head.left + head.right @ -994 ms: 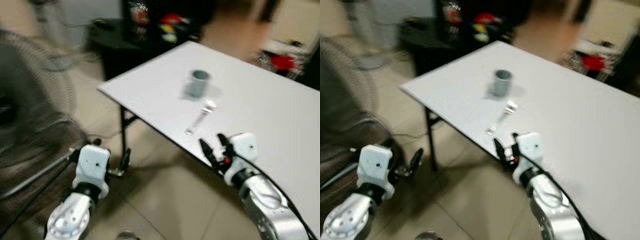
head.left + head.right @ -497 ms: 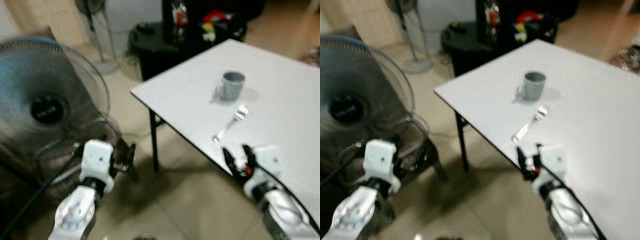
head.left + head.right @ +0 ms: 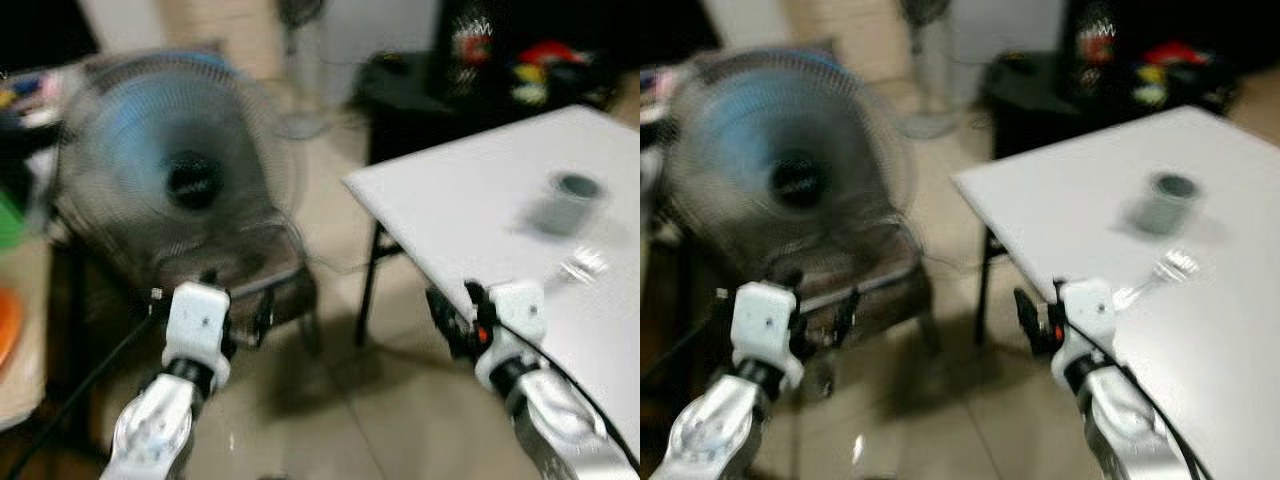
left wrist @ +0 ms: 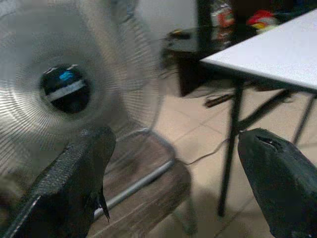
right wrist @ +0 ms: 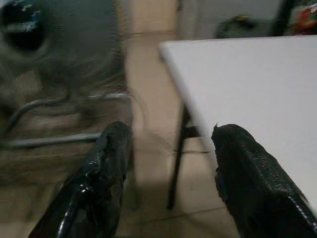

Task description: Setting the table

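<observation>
Turning away from the worktop (image 3: 470,200), judging by the heavy blur across both eye views, with nothing carried. Holds the left gripper (image 3: 262,322) above worktop height over the tiled floor (image 3: 330,410), fingers (image 4: 74,183) spread apart and grasping nothing, pointed toward the standing fan (image 3: 175,180) and the dark chair (image 3: 250,285) below it. Holds the right gripper (image 3: 455,315) just beside the worktop's near edge, fingers (image 5: 111,168) likewise released and bare, with the white surface running off to one side in the right wrist view.

Already on the worktop: a grey cup (image 3: 565,200) standing upright, and near it, closer to the edge, a shiny piece of cutlery (image 3: 583,266), too smeared to name for certain, probably a fork. Both well apart from either gripper.

Likely a fetching trip for more tableware, since both grippers are free and the view takes in the room to the left, where an orange shape (image 3: 5,325) and a green one (image 3: 8,220) sit at the frame's edge, too blurred to identify.

Doing this step well calls for:
- keeping the left arm tucked in, clear of the fan cage and chair frame close ahead;
- swinging the right arm wide of the worktop corner (image 3: 350,182) and its black leg (image 3: 368,290);
- slowing until the picture sharpens before choosing a target;
- leaving the fingers parted, ready for the next pick.
</observation>
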Available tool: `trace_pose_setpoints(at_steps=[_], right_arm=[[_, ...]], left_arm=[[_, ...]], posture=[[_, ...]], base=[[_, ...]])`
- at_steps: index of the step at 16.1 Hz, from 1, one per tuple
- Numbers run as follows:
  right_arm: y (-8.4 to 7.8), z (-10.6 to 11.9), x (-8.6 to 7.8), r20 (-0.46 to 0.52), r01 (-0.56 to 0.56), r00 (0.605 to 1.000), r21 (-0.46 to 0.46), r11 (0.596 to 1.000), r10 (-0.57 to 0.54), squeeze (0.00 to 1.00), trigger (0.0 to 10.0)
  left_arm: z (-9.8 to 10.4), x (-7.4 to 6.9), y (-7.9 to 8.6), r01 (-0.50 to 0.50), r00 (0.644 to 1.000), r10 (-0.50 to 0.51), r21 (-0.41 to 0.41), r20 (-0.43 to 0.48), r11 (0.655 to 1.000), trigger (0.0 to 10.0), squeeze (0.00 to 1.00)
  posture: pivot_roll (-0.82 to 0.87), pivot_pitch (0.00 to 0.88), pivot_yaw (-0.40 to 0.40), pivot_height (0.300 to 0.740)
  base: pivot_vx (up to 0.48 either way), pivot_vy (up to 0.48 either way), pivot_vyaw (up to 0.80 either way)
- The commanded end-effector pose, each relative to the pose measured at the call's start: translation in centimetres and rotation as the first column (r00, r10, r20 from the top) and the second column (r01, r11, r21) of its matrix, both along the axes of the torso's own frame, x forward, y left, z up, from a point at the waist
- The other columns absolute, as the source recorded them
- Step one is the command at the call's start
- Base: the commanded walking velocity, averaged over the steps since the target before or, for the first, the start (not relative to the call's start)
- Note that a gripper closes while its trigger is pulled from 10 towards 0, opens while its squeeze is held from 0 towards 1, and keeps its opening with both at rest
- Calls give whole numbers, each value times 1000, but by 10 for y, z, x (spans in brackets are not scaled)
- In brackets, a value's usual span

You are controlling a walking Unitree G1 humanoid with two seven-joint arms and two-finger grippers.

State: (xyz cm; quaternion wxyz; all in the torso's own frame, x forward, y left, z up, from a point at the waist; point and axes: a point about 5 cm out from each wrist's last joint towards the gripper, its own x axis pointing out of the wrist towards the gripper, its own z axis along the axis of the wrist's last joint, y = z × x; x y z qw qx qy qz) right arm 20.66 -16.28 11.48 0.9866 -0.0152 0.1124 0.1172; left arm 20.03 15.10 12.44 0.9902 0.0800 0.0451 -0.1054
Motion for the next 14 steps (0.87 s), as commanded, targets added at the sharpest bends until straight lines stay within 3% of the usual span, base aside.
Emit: trace_pose_setpoints(at_steps=[1, 6, 14], right_arm=[[6, 1, 2, -2, -34, 999, 1, 999, 34, 0, 10000], [14, -9, 7, -65, -83, 994, 44, 996, 86, 0, 10000], [29, -8, 19, -31, -151, 988, 89, 985, 154, 0, 10000]], left_arm=[[1, -1, 3, -22, 1000, 22, 13, -3, 1000, 10000, 0], [0, -2, 4, -13, 1000, 13, 41, -3, 999, 10000, 0], [4, 6, 14, -40, 999, 40, 57, 5, 998, 10000, 0]], posture=[[64, 11, 20, 740], [72, 9, 9, 740], [107, 0, 30, 740]], base=[[0, 0, 800], [0, 0, 800], [0, 0, 800]])
